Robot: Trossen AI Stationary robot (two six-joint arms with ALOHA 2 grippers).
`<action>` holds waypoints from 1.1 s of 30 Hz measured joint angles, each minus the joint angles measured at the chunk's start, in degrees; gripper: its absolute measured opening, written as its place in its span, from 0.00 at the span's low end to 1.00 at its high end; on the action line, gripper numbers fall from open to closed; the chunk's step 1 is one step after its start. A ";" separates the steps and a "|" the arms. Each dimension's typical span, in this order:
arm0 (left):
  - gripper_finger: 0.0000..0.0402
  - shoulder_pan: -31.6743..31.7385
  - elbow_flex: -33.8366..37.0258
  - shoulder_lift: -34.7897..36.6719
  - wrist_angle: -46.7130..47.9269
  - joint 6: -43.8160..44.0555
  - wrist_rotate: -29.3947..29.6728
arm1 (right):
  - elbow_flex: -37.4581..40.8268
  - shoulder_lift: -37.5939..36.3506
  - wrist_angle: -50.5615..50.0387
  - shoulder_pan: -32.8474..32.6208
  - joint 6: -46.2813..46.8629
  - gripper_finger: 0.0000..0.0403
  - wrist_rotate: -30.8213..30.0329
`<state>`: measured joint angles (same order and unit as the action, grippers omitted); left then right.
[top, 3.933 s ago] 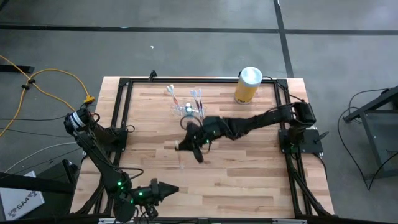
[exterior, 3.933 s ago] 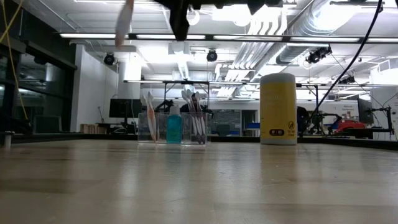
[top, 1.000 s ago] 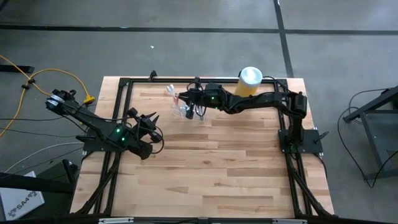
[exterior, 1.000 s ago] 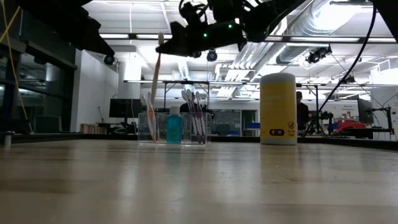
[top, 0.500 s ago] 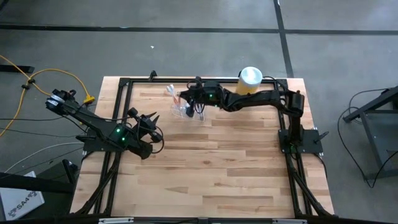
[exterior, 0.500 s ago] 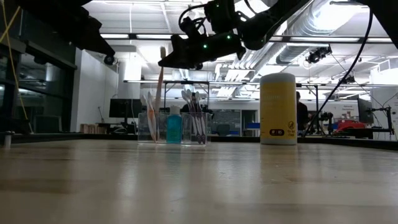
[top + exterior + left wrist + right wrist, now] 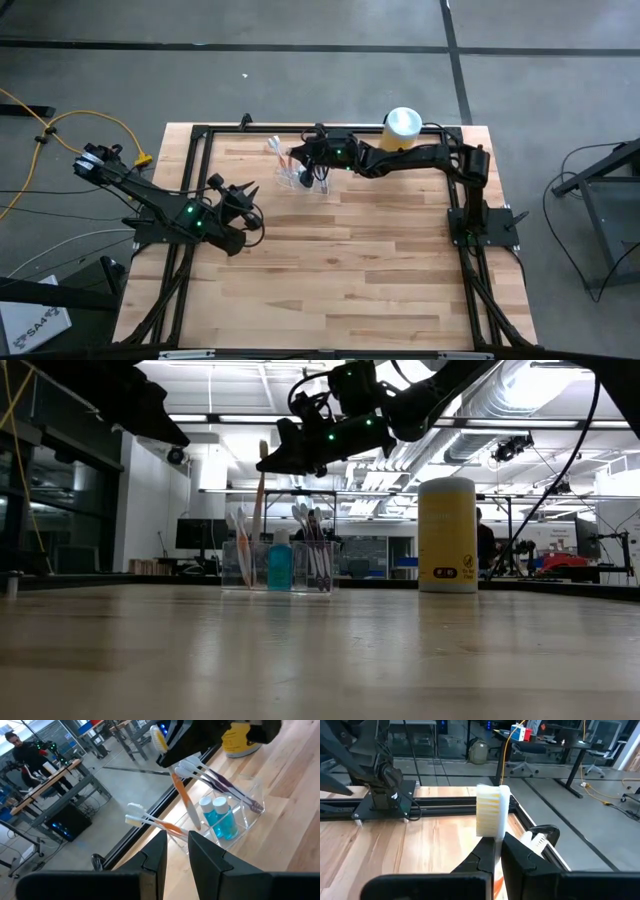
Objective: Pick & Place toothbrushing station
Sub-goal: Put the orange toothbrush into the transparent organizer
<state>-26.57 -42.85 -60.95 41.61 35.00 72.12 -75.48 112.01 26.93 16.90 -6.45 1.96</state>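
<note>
The wooden surface (image 7: 350, 260) filled the high view's middle. The left tool (image 7: 243, 200), released, was seen left of centre. At upper centre, the right tool (image 7: 296, 158) was clenched on an orange toothbrush (image 7: 259, 485) above the toothbrushing station (image 7: 303, 176).

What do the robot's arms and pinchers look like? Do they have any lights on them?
Both arms are black and jointed, thin like bent sticks, with small green lights glowing on them. The left gripper and right gripper each end in two flat dark fingers. Black cables loop along the right arm.
</note>
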 joint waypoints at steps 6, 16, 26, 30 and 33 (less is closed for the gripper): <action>0.18 0.00 0.00 0.00 -1.86 -1.97 -0.08 | 0.00 0.00 -0.04 0.89 1.63 0.01 1.39; 0.18 0.02 -0.03 -0.01 -2.51 -2.05 -0.40 | 0.01 3.65 4.51 1.28 3.70 0.01 3.99; 0.18 -0.24 -0.04 -0.02 -2.77 -2.44 -0.63 | 0.00 3.93 1.96 1.94 4.89 0.01 4.21; 0.18 -0.24 -0.04 -0.02 -2.94 -2.44 -0.63 | 0.00 4.49 1.14 2.26 5.24 0.02 4.20; 0.18 -0.24 -0.04 -0.02 -3.11 -2.44 -0.62 | 0.00 4.50 1.23 2.34 5.36 0.02 4.47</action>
<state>-26.81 -42.89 -60.97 38.50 32.56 71.50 -75.48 116.51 28.16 19.25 -1.09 6.43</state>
